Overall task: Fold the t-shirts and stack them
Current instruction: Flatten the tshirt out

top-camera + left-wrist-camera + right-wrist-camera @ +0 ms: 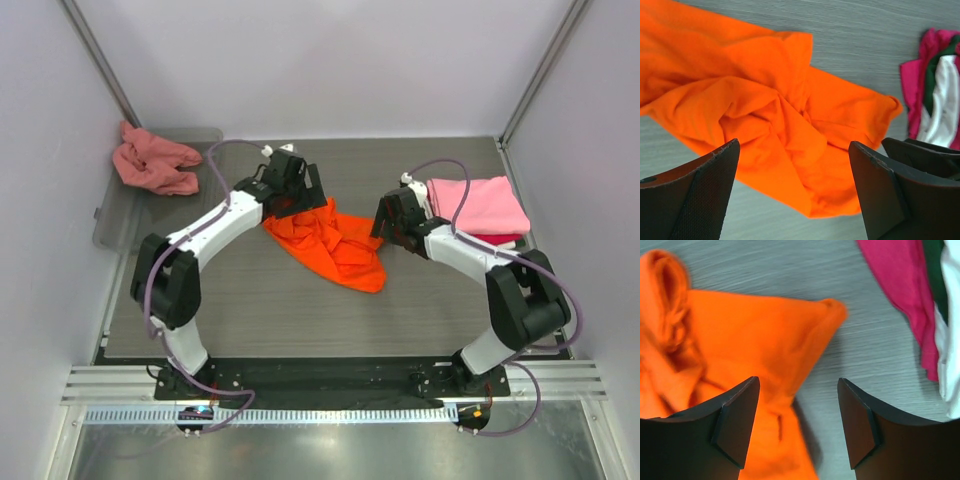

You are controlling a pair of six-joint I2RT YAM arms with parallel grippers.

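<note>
The left gripper (794,147) and right gripper (798,382) hover spread and empty over the crumpled orange t-shirt (335,250); the folded pink t-shirt (478,203) lies at two o'clock.

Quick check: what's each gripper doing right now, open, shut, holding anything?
Left gripper: open, empty, above the orange t-shirt.
Right gripper: open, empty, over the same shirt's edge.
</note>
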